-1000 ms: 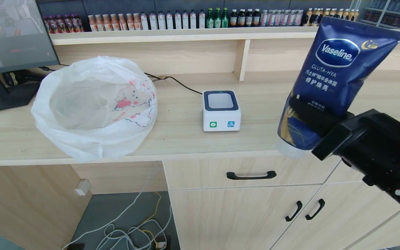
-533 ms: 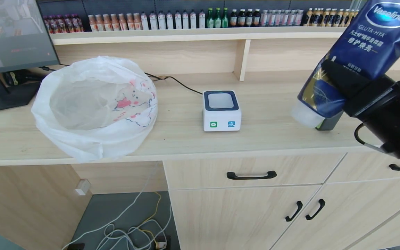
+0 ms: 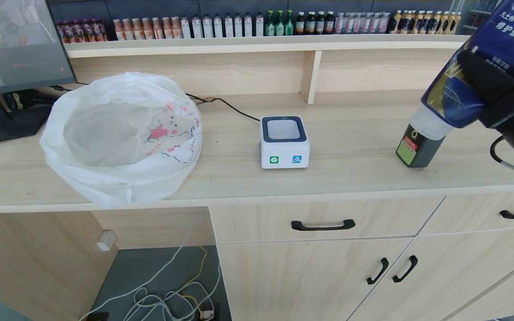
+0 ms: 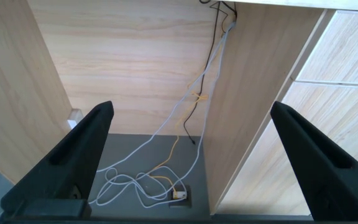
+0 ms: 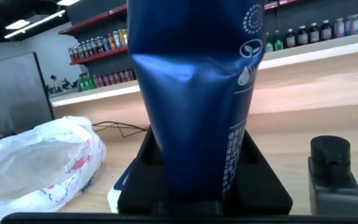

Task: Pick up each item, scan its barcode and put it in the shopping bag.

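My right gripper (image 3: 484, 84) is shut on a dark blue lotion tube (image 3: 493, 58), held high at the right above the counter with its pale cap pointing down and left. The right wrist view has the tube (image 5: 194, 93) clamped between the black fingers (image 5: 138, 168). A small dark bottle (image 3: 415, 147) with a green and red label stands on the counter under the tube. The white barcode scanner (image 3: 283, 141) sits mid-counter. The white shopping bag (image 3: 121, 133) stands open at the left. My left gripper (image 4: 191, 162) hangs open below the counter, over floor cables.
A monitor (image 3: 14, 44) stands at the far left on the wooden counter (image 3: 350, 133). A black cable (image 3: 225, 104) runs from the scanner toward the back. A raised shelf behind carries a row of bottles (image 3: 261, 22). Drawers and cupboard doors lie below the counter.
The right gripper has carried the lotion tube up and to the right, away from the counter's front edge. This uncovered the small dark bottle on the counter.
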